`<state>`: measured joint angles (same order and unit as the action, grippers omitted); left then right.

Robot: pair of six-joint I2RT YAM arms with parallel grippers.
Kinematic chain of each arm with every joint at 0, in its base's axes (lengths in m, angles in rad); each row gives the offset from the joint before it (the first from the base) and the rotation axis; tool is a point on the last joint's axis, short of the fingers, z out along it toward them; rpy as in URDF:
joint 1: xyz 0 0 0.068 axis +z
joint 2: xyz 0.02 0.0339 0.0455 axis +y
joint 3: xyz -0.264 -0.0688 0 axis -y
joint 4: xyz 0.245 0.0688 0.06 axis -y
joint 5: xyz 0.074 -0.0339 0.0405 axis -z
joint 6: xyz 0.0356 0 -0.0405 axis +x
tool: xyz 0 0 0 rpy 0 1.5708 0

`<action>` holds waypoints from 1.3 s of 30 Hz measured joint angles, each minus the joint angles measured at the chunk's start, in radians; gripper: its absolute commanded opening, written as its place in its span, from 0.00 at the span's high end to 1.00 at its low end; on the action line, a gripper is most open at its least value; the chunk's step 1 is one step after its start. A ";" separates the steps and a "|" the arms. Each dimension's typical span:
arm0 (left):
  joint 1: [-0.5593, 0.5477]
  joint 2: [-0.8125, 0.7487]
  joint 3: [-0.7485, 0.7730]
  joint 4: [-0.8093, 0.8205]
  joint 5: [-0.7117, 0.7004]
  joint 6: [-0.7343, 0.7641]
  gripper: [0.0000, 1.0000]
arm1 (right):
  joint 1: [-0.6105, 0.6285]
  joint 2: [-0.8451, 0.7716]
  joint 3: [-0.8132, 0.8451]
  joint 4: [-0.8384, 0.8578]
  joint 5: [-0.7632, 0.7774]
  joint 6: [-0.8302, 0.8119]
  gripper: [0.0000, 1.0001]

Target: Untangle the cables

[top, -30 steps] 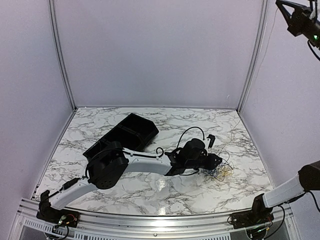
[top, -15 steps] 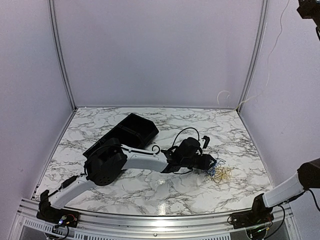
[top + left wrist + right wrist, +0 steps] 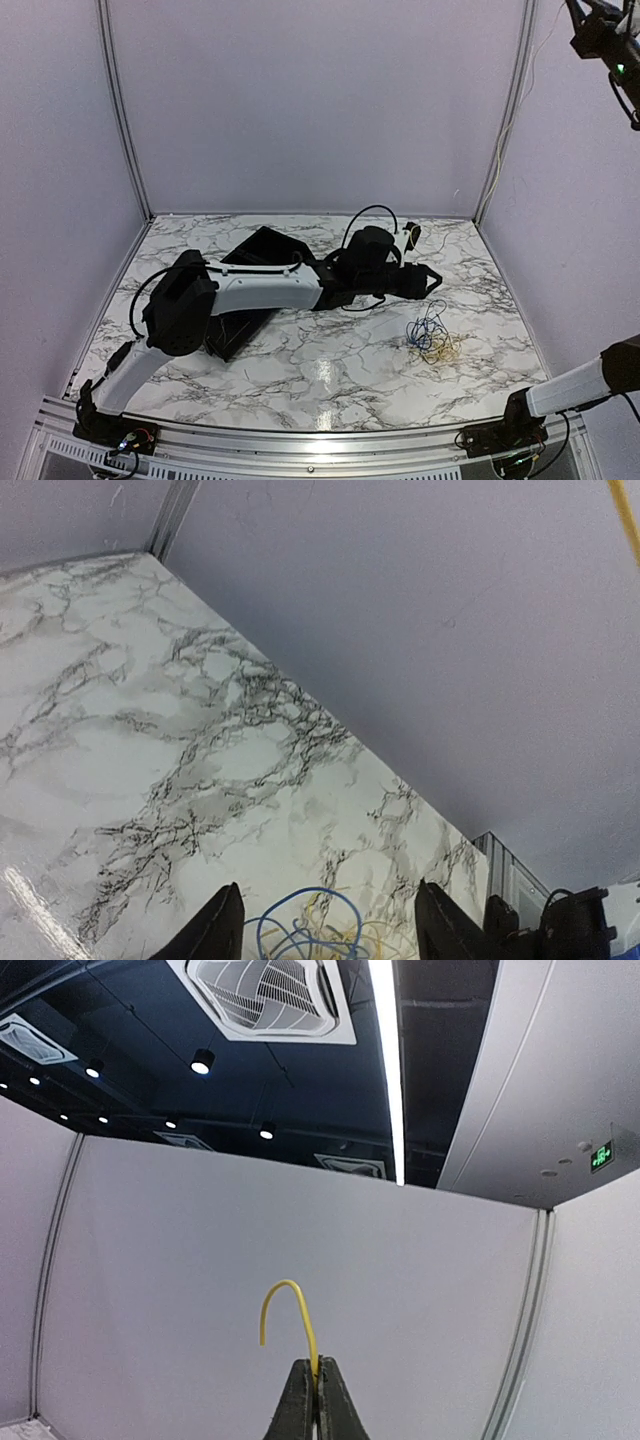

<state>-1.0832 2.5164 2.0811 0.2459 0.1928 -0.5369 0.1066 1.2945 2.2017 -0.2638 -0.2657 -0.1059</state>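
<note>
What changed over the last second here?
The left arm lifted back off the cable tangle, its jaws opening and letting go. The tangle stays on the table; the right arm keeps its jaws shut high up on a yellow wire.

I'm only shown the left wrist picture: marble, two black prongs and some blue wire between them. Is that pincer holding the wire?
Observer: No. From above, the left pincer hangs open, apart from the tangle, which lies loose on the table.
Operator: And the other arm?
Observer: The right arm reaches up so far that its end sits in the top right corner of the overhead view.
Operator: Is it empty-handed?
Observer: No. Its own camera shows the right pincer shut on a yellow cable, whose end curls over above the fingertips.
</note>
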 measured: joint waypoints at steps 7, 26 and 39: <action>0.003 -0.245 -0.116 -0.062 -0.068 0.041 0.35 | 0.000 -0.017 -0.218 -0.028 -0.044 0.002 1.00; 0.004 -0.753 -0.605 -0.322 -0.354 0.224 0.35 | 0.130 0.060 -0.415 -0.109 -0.227 0.026 1.00; 0.006 -0.741 -0.562 -0.199 -0.392 0.353 0.36 | 0.330 0.148 -0.425 -0.137 -0.256 0.020 1.00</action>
<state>-1.0767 1.7756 1.5192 0.0467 -0.1993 -0.1841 0.4366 1.4429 1.7763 -0.4011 -0.5217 -0.0860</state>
